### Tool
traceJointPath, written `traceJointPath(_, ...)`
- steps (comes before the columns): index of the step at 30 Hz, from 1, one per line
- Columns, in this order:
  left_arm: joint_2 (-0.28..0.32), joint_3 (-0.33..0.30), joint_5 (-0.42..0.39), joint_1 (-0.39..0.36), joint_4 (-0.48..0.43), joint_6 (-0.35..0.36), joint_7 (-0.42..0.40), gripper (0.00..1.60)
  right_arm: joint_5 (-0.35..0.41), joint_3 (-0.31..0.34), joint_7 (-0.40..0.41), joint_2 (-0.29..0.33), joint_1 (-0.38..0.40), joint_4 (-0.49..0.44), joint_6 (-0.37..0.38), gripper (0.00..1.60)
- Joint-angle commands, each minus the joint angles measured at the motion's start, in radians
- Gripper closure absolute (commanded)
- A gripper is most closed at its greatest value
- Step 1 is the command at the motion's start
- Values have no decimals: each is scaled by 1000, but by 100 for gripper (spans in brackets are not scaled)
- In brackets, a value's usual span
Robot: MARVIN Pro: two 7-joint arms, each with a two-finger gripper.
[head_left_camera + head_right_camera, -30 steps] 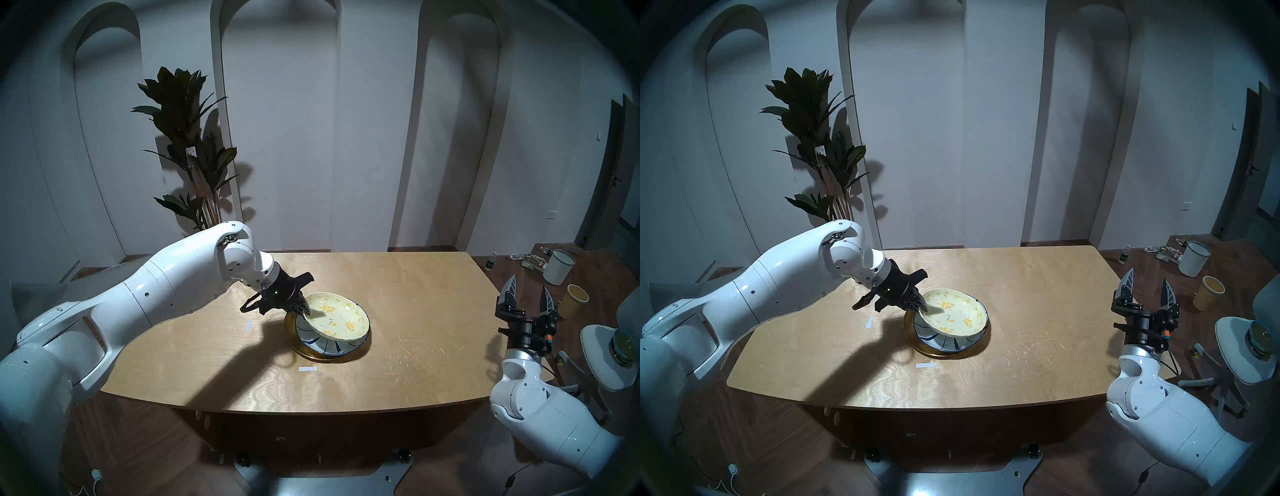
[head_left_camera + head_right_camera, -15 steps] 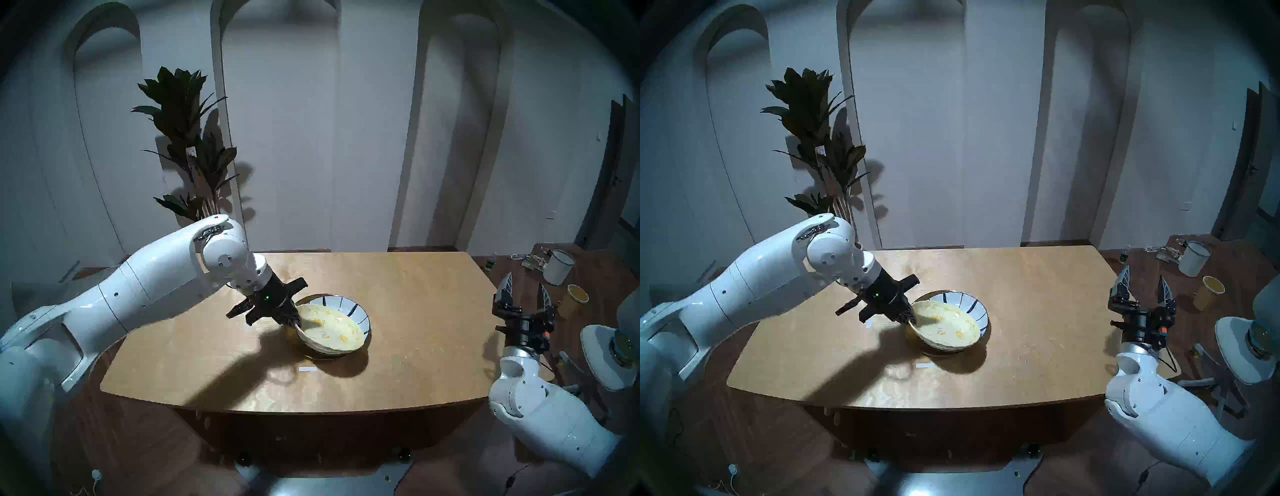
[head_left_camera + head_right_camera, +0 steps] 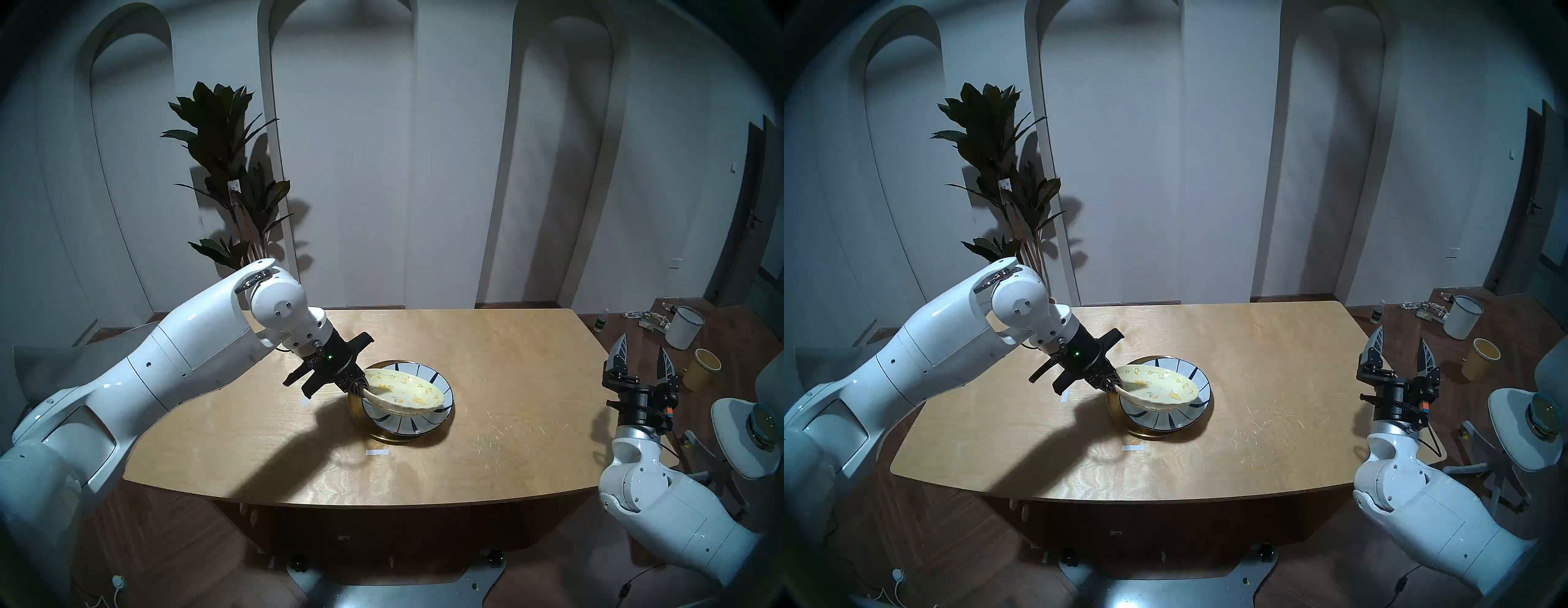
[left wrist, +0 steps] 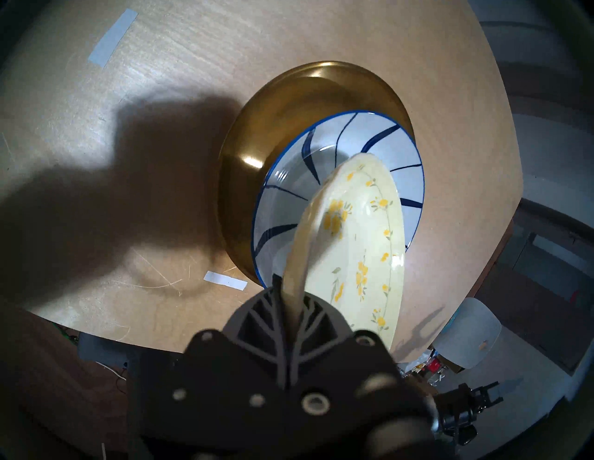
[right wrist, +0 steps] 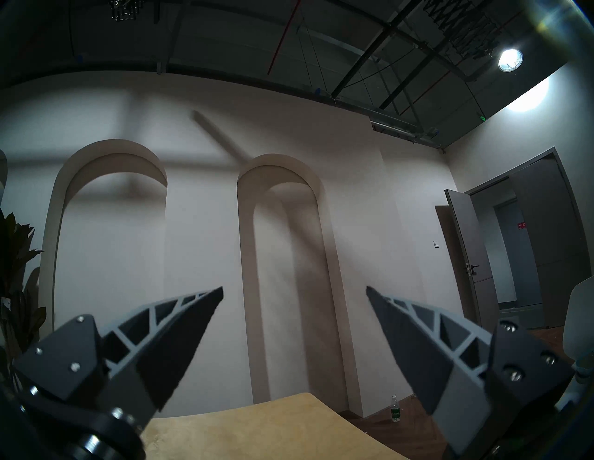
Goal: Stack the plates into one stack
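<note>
A gold metal plate (image 3: 355, 409) (image 4: 276, 128) lies on the table with a white plate with dark-blue strokes (image 3: 418, 422) (image 4: 337, 151) on it. My left gripper (image 3: 364, 387) (image 4: 291, 300) is shut on the left rim of the pale-yellow floral plate (image 3: 407, 392) (image 3: 1157, 384) (image 4: 363, 244). That plate hangs tilted over the white-and-blue one, its near edge raised and its far edge low. My right gripper (image 3: 642, 356) (image 3: 1401, 346) (image 5: 294, 297) stands open and empty, pointing up, off the table's right end.
The wooden table (image 3: 509, 361) has a tape strip (image 3: 376, 452) in front of the plates. A potted plant (image 3: 231, 178) stands behind the left arm. Buckets (image 3: 684, 327) and a white chair (image 3: 738, 429) are on the floor at the right.
My left wrist has rolled and shifted, changing the floral plate's tilt over the white-and-blue plate. The right gripper has barely moved.
</note>
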Motion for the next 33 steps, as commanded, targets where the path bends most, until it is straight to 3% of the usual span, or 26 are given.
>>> traceJointPath(1,-14,-46,-2,5,6,30,-63,160,13,-15,24,-10,44,15,-1,0)
traceJointPath(15,-41,-30,5,26,27,38,-85,160,30,-26,40,-6,59,29,-5,0)
traceJointPath(20,-35,-27,58,47,7,25,-134,160,34,-25,43,-3,52,32,-14,0)
traceJointPath(28,-88,-15,149,35,59,10,-190,160,33,-24,44,-2,43,33,-25,0)
traceJointPath(33,-102,-17,137,26,82,12,-176,160,31,-20,38,-1,37,29,-22,0)
